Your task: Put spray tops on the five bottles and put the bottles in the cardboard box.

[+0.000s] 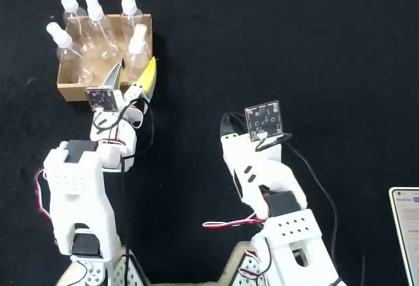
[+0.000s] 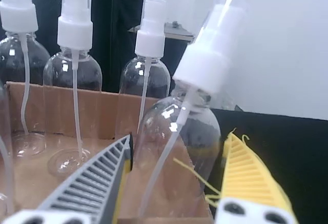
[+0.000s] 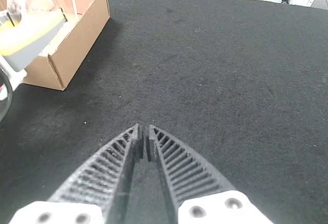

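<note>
The cardboard box sits at the table's far left with five clear bottles in it, each with a white spray top. My left gripper is at the box's near right corner, part open around the fifth bottle. In the left wrist view that bottle leans between the grey finger and the yellow finger, its base low inside the box. Three other bottles stand upright behind it. My right gripper is shut on nothing, low over the black cloth mid-table.
A phone lies at the table's right edge. The black cloth stretches to the right of the box. The right wrist view shows the box with the left arm's yellow finger at its corner.
</note>
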